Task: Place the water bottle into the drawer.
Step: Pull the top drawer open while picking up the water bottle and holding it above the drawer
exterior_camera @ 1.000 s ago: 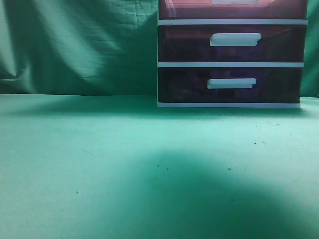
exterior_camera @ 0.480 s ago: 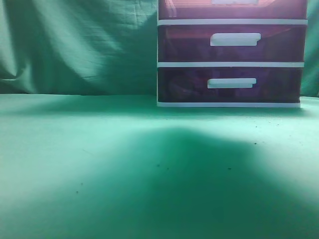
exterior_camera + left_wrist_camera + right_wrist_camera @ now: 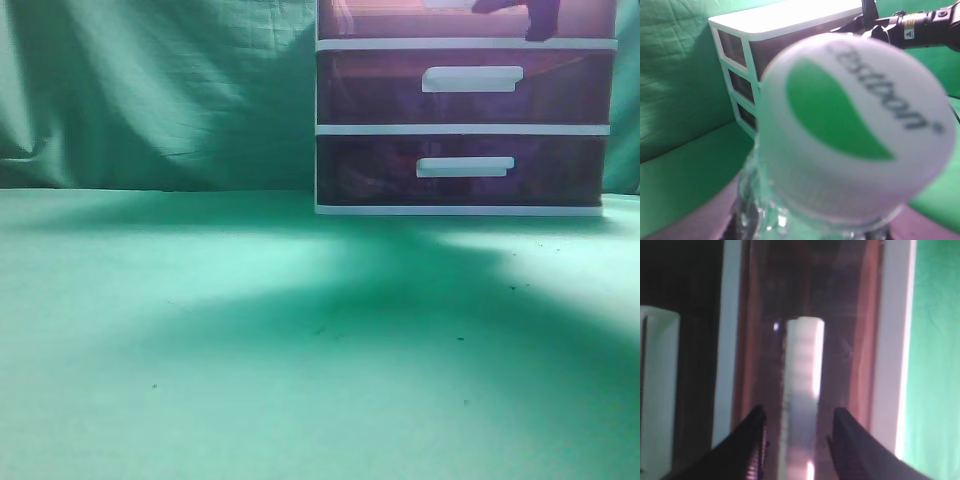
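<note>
You saw a green cloth backdrop (image 3: 150,90) fill the exterior view from 9 to 12 o'clock, with the green table surface (image 3: 200,330) below it and a broad shadow across the middle. At 1 o'clock stood the white-framed unit (image 3: 465,128). Its two darker lower drawers (image 3: 380,95) were closed, each with a white bar handle. The drawer (image 3: 400,20), reddish-brown and translucent, sat on the highest visible tier, cut off by the upper edge. A dark arm part crossed its front at the upper right.

In the left wrist view, the water bottle (image 3: 850,125) filled the centre, very near the lens. You saw a white cap bearing a green leaf mark and grey lettering, with clear plastic below it. The left gripper's fingers were hidden beneath the bottle, so you could not tell whether they clasped it. The unit stood behind at 11 o'clock, and a black arm (image 3: 920,25) reached across at 1 o'clock.

In the right wrist view, the right gripper (image 3: 797,440) was spread apart, its dark fingers (image 3: 752,445) flanking the drawer's white handle (image 3: 802,390) without visible contact.
</note>
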You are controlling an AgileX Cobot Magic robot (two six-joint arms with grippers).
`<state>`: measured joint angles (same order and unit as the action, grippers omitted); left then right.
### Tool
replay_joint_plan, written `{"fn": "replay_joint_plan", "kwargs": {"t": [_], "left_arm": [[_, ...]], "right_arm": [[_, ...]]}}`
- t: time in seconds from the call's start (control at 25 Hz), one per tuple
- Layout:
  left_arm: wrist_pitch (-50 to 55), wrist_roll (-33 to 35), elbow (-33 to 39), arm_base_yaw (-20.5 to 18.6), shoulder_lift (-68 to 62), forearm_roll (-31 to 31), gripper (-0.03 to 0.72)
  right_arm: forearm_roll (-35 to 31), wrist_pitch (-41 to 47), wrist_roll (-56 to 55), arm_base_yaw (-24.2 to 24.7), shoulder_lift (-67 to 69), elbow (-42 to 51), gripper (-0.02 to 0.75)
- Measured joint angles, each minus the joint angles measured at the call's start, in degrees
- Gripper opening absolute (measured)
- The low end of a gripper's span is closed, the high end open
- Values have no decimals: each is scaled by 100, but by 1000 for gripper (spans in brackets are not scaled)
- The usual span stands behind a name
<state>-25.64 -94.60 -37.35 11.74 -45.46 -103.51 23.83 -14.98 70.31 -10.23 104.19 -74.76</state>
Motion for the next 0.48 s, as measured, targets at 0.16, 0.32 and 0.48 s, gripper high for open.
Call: {"fn": "replay_joint_plan", "kwargs": {"t": [0.16, 0.32, 0.48], "left_arm": [[112, 0, 0, 0, 0, 0, 325], [244, 0, 0, 0, 0, 0, 325], [294, 0, 0, 0, 0, 0, 325]], "right_arm": [[0, -177, 0, 23, 155, -60, 155], [-65, -281, -26, 23, 164, -60, 90], [-65, -294, -36, 23, 49, 64, 90]]}}
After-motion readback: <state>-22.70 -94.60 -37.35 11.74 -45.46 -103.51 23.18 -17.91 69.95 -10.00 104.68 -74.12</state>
